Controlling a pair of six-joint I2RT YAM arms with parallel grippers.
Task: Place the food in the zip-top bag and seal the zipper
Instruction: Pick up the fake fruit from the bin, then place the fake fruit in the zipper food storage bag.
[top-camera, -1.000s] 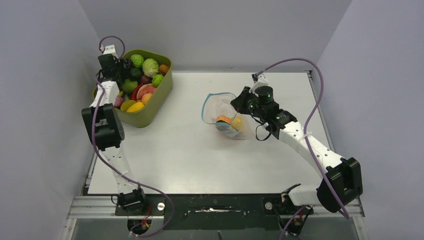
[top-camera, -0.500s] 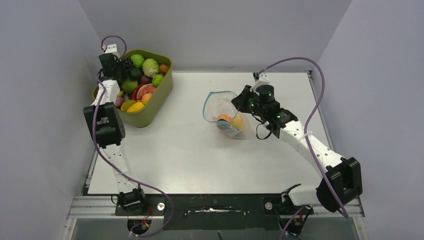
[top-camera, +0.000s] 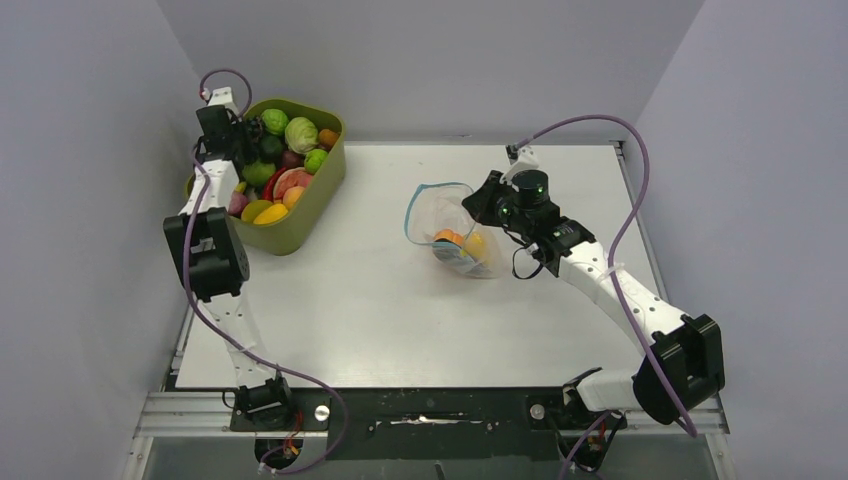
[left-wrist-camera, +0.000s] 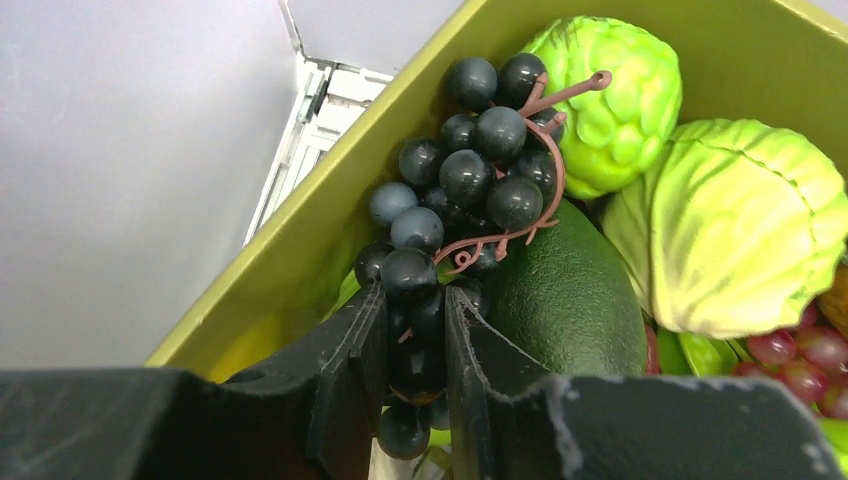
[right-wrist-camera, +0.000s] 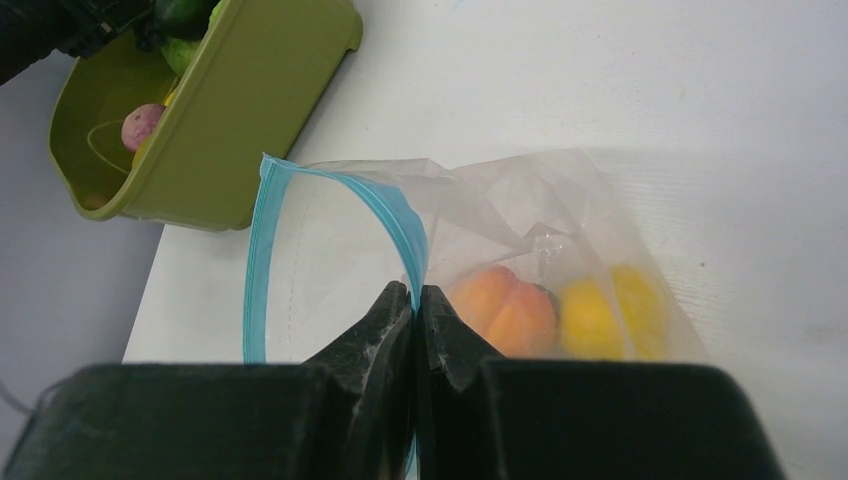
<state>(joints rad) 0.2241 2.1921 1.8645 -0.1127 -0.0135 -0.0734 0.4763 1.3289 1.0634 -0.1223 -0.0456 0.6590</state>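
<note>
The clear zip-top bag (top-camera: 450, 225) lies mid-table, its mouth held open. A peach (right-wrist-camera: 505, 308) and a yellow fruit (right-wrist-camera: 612, 310) lie inside it. My right gripper (right-wrist-camera: 414, 292) is shut on the teal-blue zipper (right-wrist-camera: 400, 215) and holds that edge up; it also shows in the top view (top-camera: 482, 204). My left gripper (left-wrist-camera: 414, 297) is in the tub, shut on a bunch of dark grapes (left-wrist-camera: 470, 165); it also shows in the top view (top-camera: 243, 135). Beside the grapes lie a dark green avocado (left-wrist-camera: 575, 290), a green artichoke (left-wrist-camera: 610, 95) and a pale green cabbage (left-wrist-camera: 735, 235).
The olive-green tub (top-camera: 318, 205) stands at the table's far left, full of toy fruits and vegetables. Its wall (left-wrist-camera: 290, 250) is close on the left of my left gripper. The room's walls stand close on both sides.
My left gripper has shifted slightly within the tub's back corner. The right gripper holds still.
</note>
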